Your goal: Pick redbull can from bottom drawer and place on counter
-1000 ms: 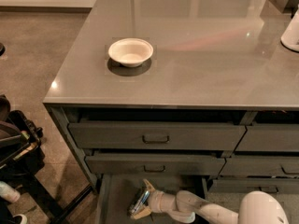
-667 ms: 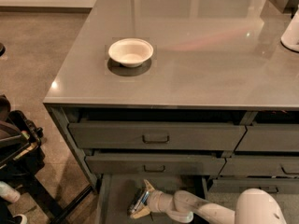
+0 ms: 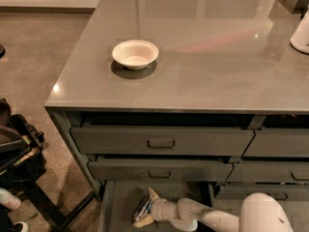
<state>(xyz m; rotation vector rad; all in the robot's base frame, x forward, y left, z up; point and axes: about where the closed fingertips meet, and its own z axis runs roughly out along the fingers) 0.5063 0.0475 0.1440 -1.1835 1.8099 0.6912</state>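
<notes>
The bottom drawer (image 3: 118,202) is pulled open at the lower edge of the camera view. My gripper (image 3: 145,208) reaches into it from the right on a white arm (image 3: 203,216). Its tan fingertips (image 3: 152,193) stand either side of the redbull can (image 3: 141,209), a slim silver and blue-grey can lying tilted just above the drawer floor. The fingers are open. The glossy grey counter (image 3: 207,57) lies above the drawer fronts.
A white bowl (image 3: 135,53) sits on the counter's left part. A white object (image 3: 301,33) stands at the counter's right edge. Two handled drawers (image 3: 161,141) overhang the open drawer. Black equipment (image 3: 17,151) stands on the floor at left.
The gripper stays at the can in the drawer. The white arm's rounded part at lower right has shifted slightly to the left.
</notes>
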